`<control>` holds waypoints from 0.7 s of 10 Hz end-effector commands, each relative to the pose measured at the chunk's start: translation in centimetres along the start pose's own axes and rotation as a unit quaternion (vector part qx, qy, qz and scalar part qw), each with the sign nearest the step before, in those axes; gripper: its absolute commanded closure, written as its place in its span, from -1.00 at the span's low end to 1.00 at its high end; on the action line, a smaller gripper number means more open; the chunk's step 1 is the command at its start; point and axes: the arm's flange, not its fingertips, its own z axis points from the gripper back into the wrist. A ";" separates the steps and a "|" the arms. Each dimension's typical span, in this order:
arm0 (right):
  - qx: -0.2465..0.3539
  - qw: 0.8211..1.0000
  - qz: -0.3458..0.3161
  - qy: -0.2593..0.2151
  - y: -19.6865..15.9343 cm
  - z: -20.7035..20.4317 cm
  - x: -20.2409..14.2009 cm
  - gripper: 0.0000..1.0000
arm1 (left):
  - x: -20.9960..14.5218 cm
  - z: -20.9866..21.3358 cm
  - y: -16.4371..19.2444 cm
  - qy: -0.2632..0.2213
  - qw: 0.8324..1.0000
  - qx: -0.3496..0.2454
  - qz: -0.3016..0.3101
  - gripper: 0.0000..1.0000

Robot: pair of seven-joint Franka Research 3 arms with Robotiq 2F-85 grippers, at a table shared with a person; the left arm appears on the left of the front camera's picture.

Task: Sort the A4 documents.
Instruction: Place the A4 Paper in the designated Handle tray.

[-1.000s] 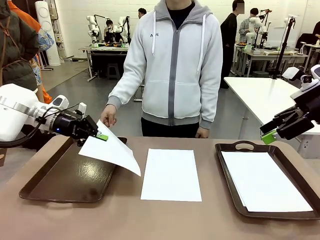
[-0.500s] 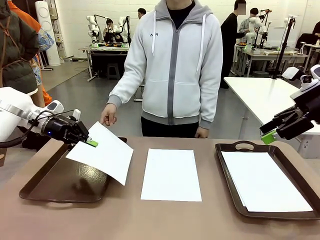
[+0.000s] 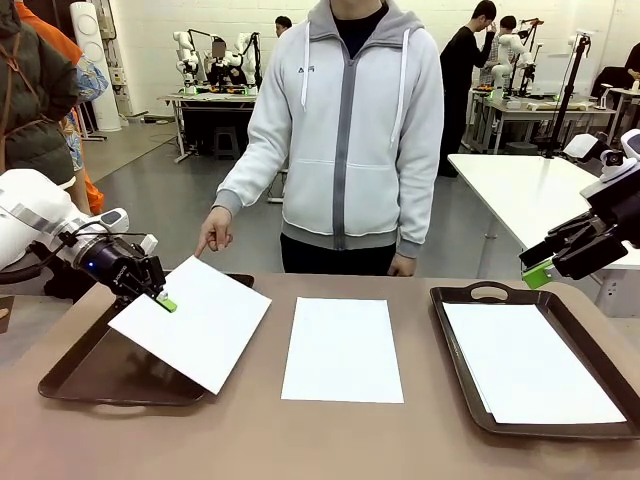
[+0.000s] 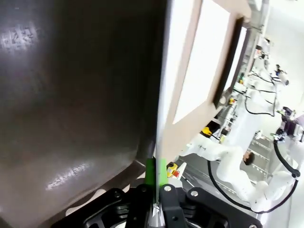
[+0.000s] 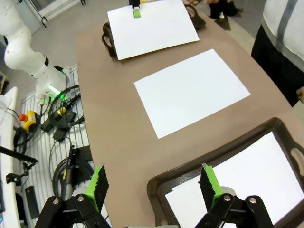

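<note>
Left gripper (image 3: 165,302) pinching left edge of thin white A4 sheet (image 3: 195,325), sheet extending right of gripper, tilted over glossy dark-brown tray (image 3: 70,378), lower left | second A4 sheet (image 3: 343,348) flat on matte tan tabletop (image 3: 250,435), centre | right gripper (image 3: 540,270) spread, empty, right edge.

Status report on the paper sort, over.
Left gripper: jaws shut on held sheet, over left tray. Right gripper: jaws open, by right tray. Middle sheet on table. Person's hand near left tray.
</note>
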 end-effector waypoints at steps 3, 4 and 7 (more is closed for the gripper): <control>0.002 1.000 0.000 0.003 0.1 -0.1 -0.1 -1.00 | 0.8 0.9 1.2 -0.049 0.995 0.079 0.033 0.98; 0.002 1.000 0.000 0.003 0.1 -0.1 -0.1 -1.00 | 0.7 1.4 1.7 -0.067 0.993 0.090 0.035 0.98; 0.002 1.000 0.000 0.003 0.1 -0.1 -0.1 -1.00 | 0.8 1.5 2.1 -0.081 0.991 0.101 0.028 0.98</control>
